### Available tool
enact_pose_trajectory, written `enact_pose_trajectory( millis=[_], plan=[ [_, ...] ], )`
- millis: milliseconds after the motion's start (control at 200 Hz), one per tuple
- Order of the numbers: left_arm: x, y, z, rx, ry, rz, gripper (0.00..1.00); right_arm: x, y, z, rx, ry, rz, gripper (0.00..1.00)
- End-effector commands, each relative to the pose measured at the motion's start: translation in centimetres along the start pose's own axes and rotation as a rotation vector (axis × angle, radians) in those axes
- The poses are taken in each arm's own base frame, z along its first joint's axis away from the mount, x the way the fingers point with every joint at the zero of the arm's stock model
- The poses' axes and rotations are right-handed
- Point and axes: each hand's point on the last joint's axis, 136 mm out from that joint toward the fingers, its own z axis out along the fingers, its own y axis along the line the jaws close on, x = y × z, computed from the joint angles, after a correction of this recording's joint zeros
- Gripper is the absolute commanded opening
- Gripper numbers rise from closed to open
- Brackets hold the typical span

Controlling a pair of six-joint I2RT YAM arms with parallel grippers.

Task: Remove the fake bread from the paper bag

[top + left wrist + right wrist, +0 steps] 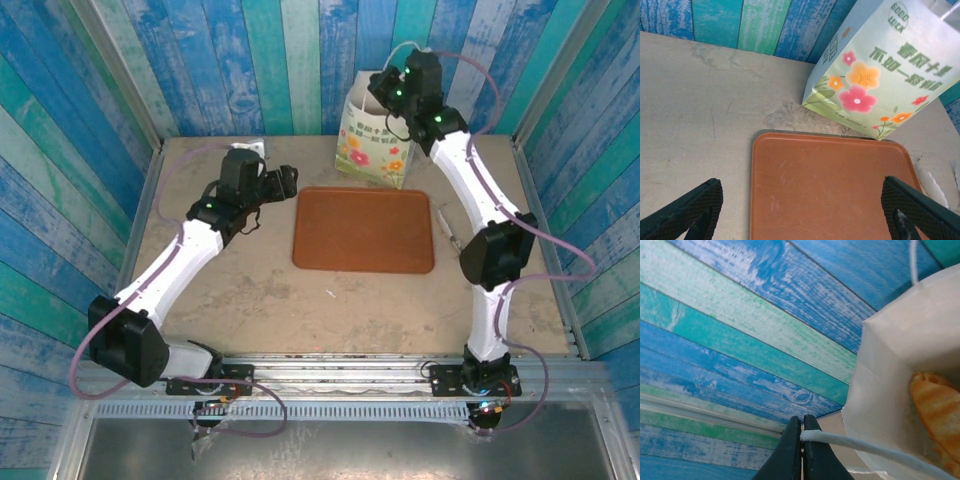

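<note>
Fake bread (936, 407) lies inside the paper bag (374, 150): in the right wrist view one golden, ridged piece shows against the bag's inner white wall, and how many more lie beneath it cannot be told. The bag stands upright at the back of the table (250, 300), near the blue and green plank wall (260, 60), just behind the far edge of the flat reddish-brown tray (365, 230). The right arm rises from its base at the near edge, bends at a dark elbow beside the tray's right side, and stretches its white forearm back to the bag's open top. There the right gripper (802, 437) has its jaws pressed together on the bag's thin white loop handle (865, 447). The left arm runs low and diagonally from its near-left base toward the table's middle, its wrist left of the tray. The left gripper (801, 200) looks along the tray toward the bag's flowered side, jaws spread wide with nothing between them.
</note>
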Motion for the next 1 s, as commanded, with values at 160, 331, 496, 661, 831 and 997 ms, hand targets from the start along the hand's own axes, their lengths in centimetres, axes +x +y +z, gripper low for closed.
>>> enact_pose_trajectory(
  millis=[160,331,496,661,831,997],
  plan=[
    [-1.8,1.7,-2.4,-0.046,-0.059,-0.014,0.87,0.4,5.7,2.8,-0.237,0.069,-0.092,0.02],
    [-2.4,3.3,-2.8,-0.067,-0.067,-0.054,0.87,2.7,7.9,3.1,-0.332,0.108,-0.09,0.01],
    [-2.8,5.2,-3.0,-0.106,-0.067,-0.077,0.87,6.1,10.4,3.0,-0.41,0.18,-0.098,0.01],
    [-3.6,6.4,-4.5,-0.133,-0.109,-0.104,0.88,10.6,12.7,2.5,-0.476,0.273,-0.127,0.01],
    [-4.5,8.2,-5.7,-0.178,-0.136,-0.142,0.88,14.2,15.4,0.5,-0.552,0.37,-0.17,0.01],
    [-6.2,11.3,-7.4,-0.22,-0.175,-0.2,0.89,19.0,17.7,-2.3,-0.621,0.518,-0.189,0.01]
  ],
)
